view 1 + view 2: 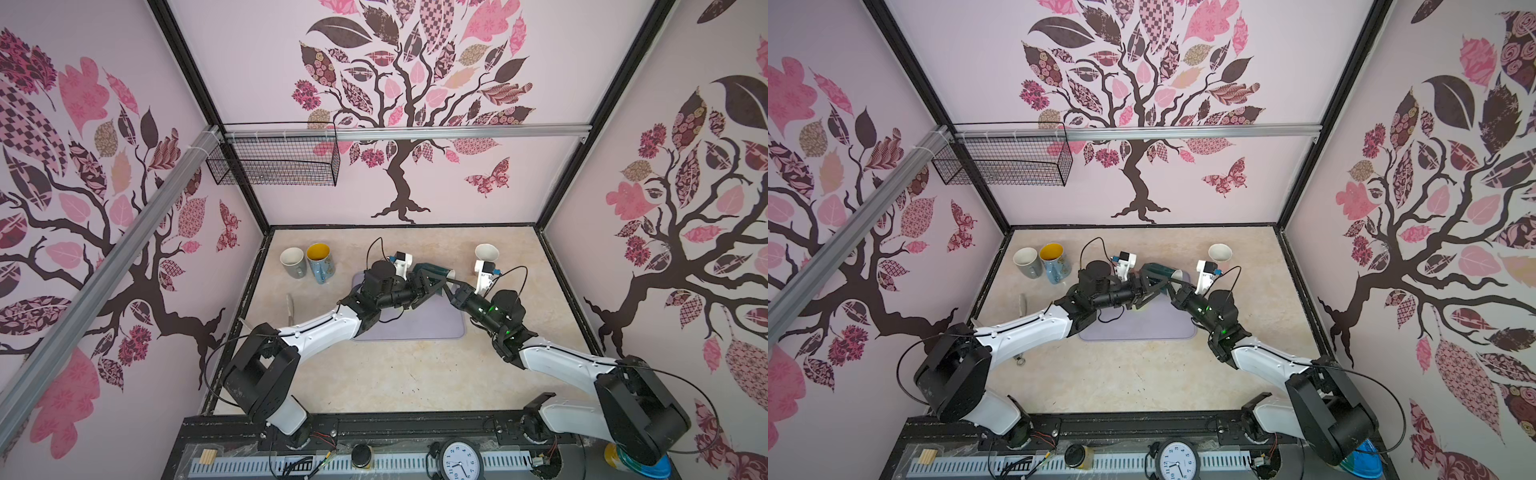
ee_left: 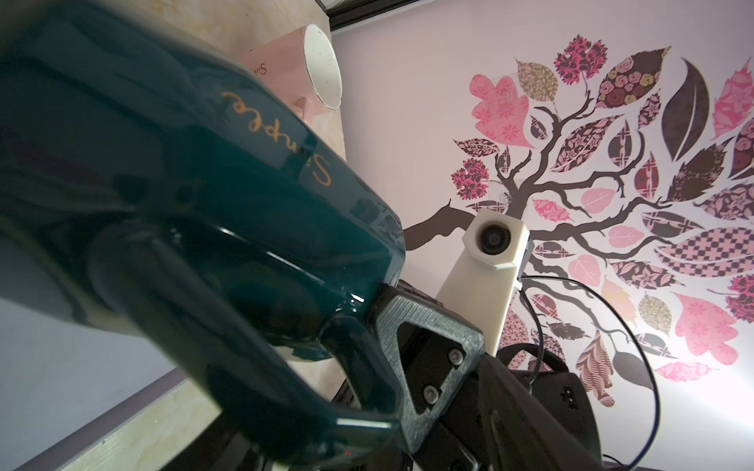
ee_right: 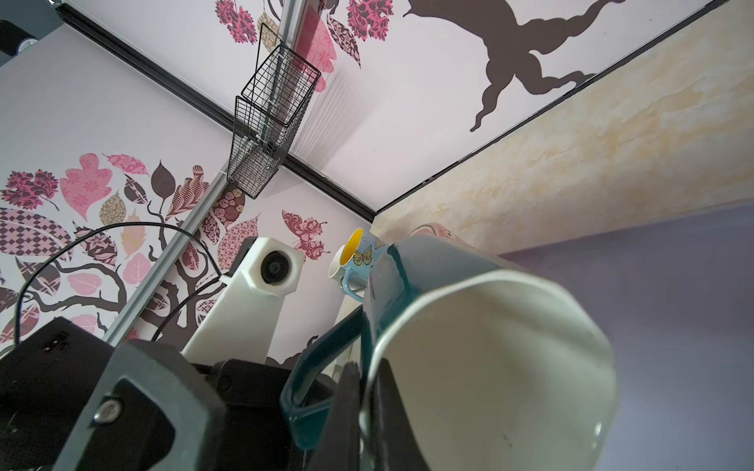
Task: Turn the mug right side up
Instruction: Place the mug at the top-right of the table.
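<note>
Filling both wrist views, the teal mug hangs on its side above the mat, mouth toward the right arm and, as far as I can tell, clear of any surface. Below it, the pale bench carries a purple mat. At the base end the left claw stands wide. One of its fingers shows apart from the mug, while the other is hidden. The right claw is pinched narrow on the mug's wall, one finger inside the rim and one outside, just beside the handle. Glazed ceramic like this should be stiff, fairly heavy, slippery and quick to chip. A rim pinch resists twisting poorly, so I judge the handle or full body the safer hold.
</note>
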